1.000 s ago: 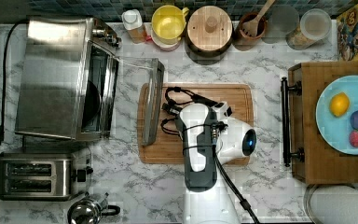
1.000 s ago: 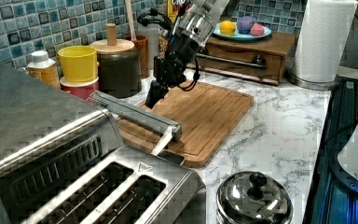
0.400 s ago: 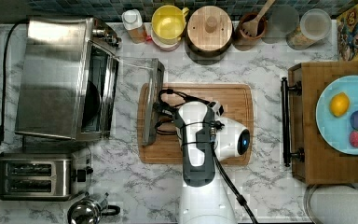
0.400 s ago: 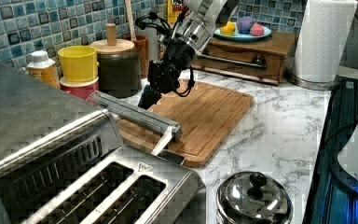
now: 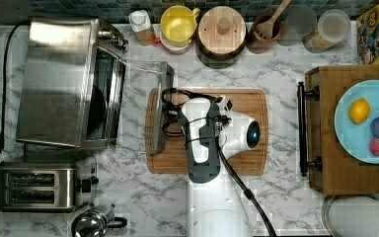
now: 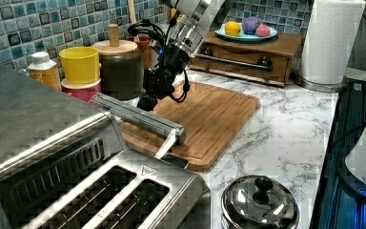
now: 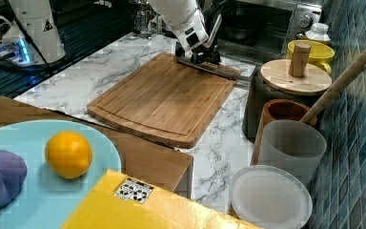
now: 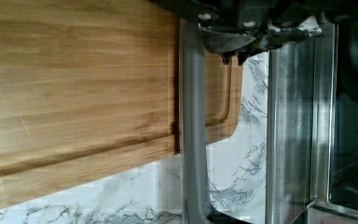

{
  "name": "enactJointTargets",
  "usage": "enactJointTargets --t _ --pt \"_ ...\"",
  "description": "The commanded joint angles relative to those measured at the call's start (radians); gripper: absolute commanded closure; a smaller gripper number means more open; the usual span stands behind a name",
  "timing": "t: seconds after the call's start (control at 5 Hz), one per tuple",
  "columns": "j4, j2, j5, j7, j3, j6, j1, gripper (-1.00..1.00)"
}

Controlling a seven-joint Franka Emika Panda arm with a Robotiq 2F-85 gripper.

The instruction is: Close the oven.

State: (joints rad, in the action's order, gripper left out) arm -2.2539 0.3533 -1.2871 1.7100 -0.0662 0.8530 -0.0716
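Note:
The oven (image 5: pixel 54 84) stands at the top view's left with its glass door folded down flat. Its bar handle (image 5: pixel 159 113) lies over the left edge of the wooden cutting board (image 5: pixel 246 103). My gripper (image 5: pixel 171 116) is shut and points down right beside that handle, on the board side in the top view. In the left view the gripper (image 6: pixel 147 101) sits just behind the handle (image 6: pixel 138 114), touching or nearly touching it. In the wrist view the fingertips (image 8: pixel 224 55) show over the gap between the bar (image 8: pixel 193 140) and the door's steel frame (image 8: pixel 289 140).
A two-slot toaster (image 5: pixel 34 187) and a steel kettle (image 5: pixel 90 224) sit near the oven. A yellow mug (image 5: pixel 177 24), a wood-lidded canister (image 5: pixel 222 29) and jars line the back wall. A wooden drawer box (image 5: pixel 325 163) carries a fruit plate. A paper towel roll (image 6: pixel 331 38) stands beyond.
The arm has moved toward the oven, to the top view's left, and come down. The gripper, earlier above the board, now sits against the open door's handle.

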Motion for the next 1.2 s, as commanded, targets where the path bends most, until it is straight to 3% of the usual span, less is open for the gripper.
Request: enactJointTargets --t 0.2,0.8,1.2 --pt "0.106 -0.076 0.004 -0.054 -0.051 -0.039 0.036 1.0" --pt "0.152 -0.159 0.107 -0.152 -0.162 -0.018 0.15 1.0" --pt "0.162 -0.211 0.108 -0.152 -0.223 0.012 0.138 1.0"
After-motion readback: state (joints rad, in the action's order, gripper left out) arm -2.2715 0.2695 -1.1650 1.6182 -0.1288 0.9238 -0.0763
